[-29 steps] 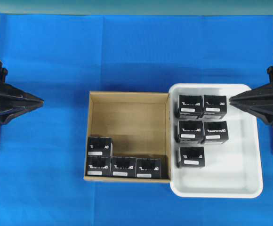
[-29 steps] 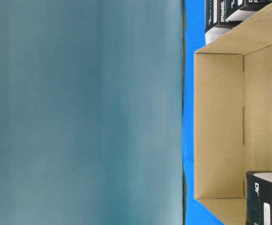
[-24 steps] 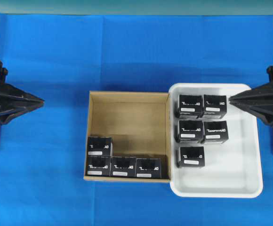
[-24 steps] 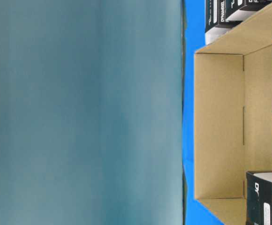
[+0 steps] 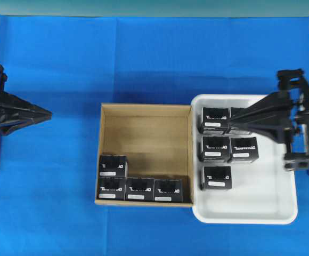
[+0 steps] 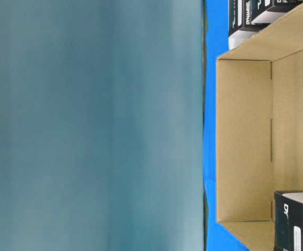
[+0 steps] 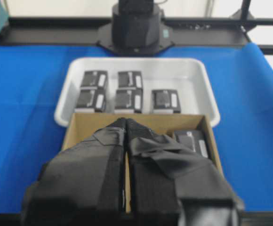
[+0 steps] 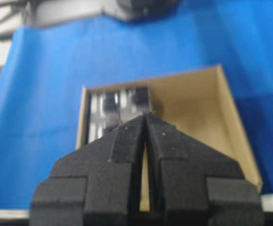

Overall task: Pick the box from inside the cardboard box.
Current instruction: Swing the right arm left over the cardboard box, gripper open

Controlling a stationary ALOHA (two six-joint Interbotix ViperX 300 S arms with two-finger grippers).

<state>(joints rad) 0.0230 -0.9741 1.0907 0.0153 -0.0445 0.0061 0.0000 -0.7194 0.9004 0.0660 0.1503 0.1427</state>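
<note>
The right end effector, closed and empty, has been advanced over the white tray; a box is waiting inside the cardboard box, so the reach has begun.

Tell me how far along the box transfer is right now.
Five black boxes already sit in the white tray. Nothing is in hand: the right gripper is shut and empty above the tray, and the left gripper is shut, off to the side. Four black boxes remain in the cardboard box.
</note>
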